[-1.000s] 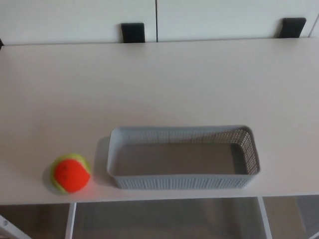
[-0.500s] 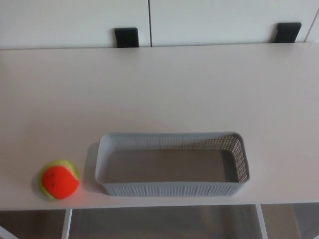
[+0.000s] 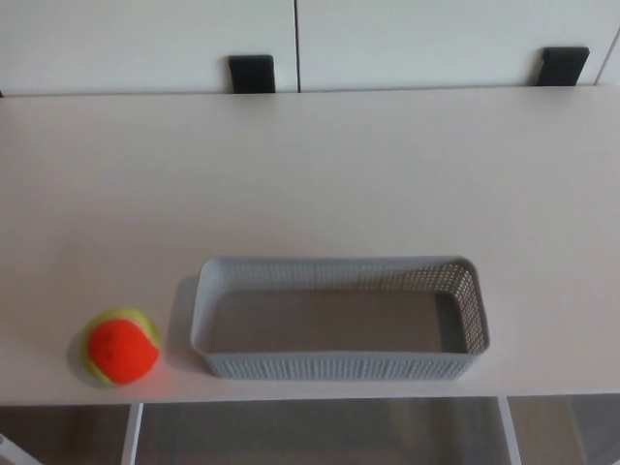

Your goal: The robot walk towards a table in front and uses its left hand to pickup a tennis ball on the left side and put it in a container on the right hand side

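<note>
The ball (image 3: pixel 120 346), orange with a yellow-green band, sits on the desk (image 3: pixel 310 174) near its front edge, far to the left. It lies just beside the basket (image 3: pixel 339 365), off that basket's left end. A narrow strip of bare desk runs between them, so the two do not touch.

The basket is a long, low, grey tray with perforated walls and rounded corners. Its long side runs along the desk's front edge, a little right of the middle. Its flat floor shows bare and shadowed.

The left hand and the right hand are both out of view, so I cannot tell whether the fingers are apart or together.

The desk is pale and plain and spans the whole width of the view. Behind its far edge stand white panels (image 3: pixel 145 39), split by a thin upright seam (image 3: pixel 296 44). A black block (image 3: pixel 252 73) stands at that edge just left of the seam, and a second block (image 3: pixel 564 66) near the right border. Under the front edge a left leg (image 3: pixel 133 436) shows below the ball's right side and a right leg (image 3: pixel 511 431) just past the basket's right end.
</note>
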Available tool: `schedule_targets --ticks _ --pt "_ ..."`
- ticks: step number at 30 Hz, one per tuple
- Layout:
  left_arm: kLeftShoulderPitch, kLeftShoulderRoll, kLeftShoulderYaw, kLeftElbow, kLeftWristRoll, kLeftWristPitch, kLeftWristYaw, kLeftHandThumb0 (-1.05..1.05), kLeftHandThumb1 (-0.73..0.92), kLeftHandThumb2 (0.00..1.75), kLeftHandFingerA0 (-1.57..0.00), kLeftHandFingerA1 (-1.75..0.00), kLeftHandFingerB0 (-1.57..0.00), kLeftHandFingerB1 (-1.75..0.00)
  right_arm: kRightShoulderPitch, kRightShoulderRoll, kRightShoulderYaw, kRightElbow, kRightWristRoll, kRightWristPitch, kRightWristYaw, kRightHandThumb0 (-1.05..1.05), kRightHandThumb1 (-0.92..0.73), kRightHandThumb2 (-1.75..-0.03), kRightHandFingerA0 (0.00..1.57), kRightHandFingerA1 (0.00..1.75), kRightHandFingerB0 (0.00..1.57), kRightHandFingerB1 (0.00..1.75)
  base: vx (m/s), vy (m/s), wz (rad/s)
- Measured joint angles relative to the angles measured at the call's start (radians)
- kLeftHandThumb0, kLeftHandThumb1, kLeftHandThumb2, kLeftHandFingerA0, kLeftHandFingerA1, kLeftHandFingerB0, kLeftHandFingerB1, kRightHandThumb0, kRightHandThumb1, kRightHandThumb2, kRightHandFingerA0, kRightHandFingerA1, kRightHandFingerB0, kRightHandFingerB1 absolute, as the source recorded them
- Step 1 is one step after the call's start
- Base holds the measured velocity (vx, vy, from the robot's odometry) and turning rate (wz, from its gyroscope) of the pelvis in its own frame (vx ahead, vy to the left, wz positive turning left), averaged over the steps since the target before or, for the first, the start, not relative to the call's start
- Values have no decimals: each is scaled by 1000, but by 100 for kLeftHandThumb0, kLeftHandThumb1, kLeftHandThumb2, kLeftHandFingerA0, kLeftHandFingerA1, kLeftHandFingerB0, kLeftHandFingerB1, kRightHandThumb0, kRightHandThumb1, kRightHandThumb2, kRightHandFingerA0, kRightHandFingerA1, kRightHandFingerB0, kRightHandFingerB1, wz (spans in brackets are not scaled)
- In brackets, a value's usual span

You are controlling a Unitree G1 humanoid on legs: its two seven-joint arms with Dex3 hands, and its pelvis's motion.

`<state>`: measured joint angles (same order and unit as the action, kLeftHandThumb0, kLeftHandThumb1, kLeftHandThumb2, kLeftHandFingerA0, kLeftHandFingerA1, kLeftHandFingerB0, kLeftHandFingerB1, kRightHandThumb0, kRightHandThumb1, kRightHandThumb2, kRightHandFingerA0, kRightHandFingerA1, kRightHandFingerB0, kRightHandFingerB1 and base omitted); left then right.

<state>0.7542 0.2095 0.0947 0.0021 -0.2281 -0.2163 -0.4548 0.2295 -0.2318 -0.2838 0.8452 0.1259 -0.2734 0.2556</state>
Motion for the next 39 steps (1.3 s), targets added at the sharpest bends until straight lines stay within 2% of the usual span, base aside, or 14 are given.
schedule_targets --ticks 5,6,7,8,9,13,16,23,28,32,35,36,38,39 --pt "66 34 6 -200 -45 -6 -24 -27 66 60 -21 -35 -14 -27 -4 0 0 1 0 0 1 -15 -51 -55 57 44 41 38 0 0 0" --pt "75 43 9 -240 -56 -8 -28 -39 59 58 -26 -37 -13 -28 -5 0 0 1 0 0 1 -15 -50 -54 58 45 41 38 0 0 0" --pt "79 49 10 -263 -63 -8 -30 -40 53 66 -13 -39 -11 -33 -5 0 0 1 0 0 1 -16 -50 -54 59 45 42 38 0 0 0" --pt "85 67 17 -322 -77 -11 -34 -40 53 66 -13 -39 -11 -33 -6 0 0 1 0 0 1 -16 -50 -54 59 45 42 38 0 0 0" --pt "85 72 20 -341 -82 -12 -34 -26 57 57 -18 -36 -13 -27 -6 0 0 2 0 0 1 -16 -49 -54 58 44 42 38 0 0 0" --pt "59 115 55 -487 -123 -17 -32 -16 54 58 -20 -36 -19 -30 -10 0 0 6 0 0 1 -15 -50 -54 58 44 41 38 0 0 0" --pt "-1 138 108 -599 -144 -19 -15 -13 54 56 -28 -41 -20 -29 -10 0 0 8 0 0 2 -14 -49 -54 63 46 43 39 0 0 0" --pt "-318 185 254 -833 -145 -10 62 -15 56 57 -29 -39 -23 -29 -22 -1 -7 17 1 0 1 -17 -49 -54 65 46 43 39 0 0 0" --pt "-510 184 273 -832 -85 1 109 -19 54 56 -22 -40 -18 -28 -30 -7 -10 7 1 0 -2 -26 -46 -60 56 47 39 41 0 0 0" --pt "-536 173 274 -771 -29 -7 125 -26 49 55 -23 -35 -20 -29 -28 -10 -11 -4 1 0 -2 -19 -51 -55 57 44 40 38 0 0 0" --pt "-537 168 274 -691 23 -22 129 -32 46 59 -12 -35 -14 -30 -22 -10 -11 -28 2 2 -2 -17 -51 -55 59 44 41 38 0 0 0" --pt "-537 170 273 -659 42 -28 129 -32 29 71 -1 -44 0 -38 -21 -10 -11 -33 2 3 -2 -18 -51 -55 59 44 41 38 0 0 0" --pt "-537 176 268 -610 72 -39 129 -33 45 54 -7 -31 -6 -26 -20 -10 -11 -37 2 5 -2 -18 -51 -55 57 44 41 38 0 0 0" --pt "-537 181 263 -582 89 -43 129 -33 45 54 -7 -31 -6 -26 -20 -10 -11 -39 2 7 -2 -18 -51 -55 57 44 41 38 0 0 0"
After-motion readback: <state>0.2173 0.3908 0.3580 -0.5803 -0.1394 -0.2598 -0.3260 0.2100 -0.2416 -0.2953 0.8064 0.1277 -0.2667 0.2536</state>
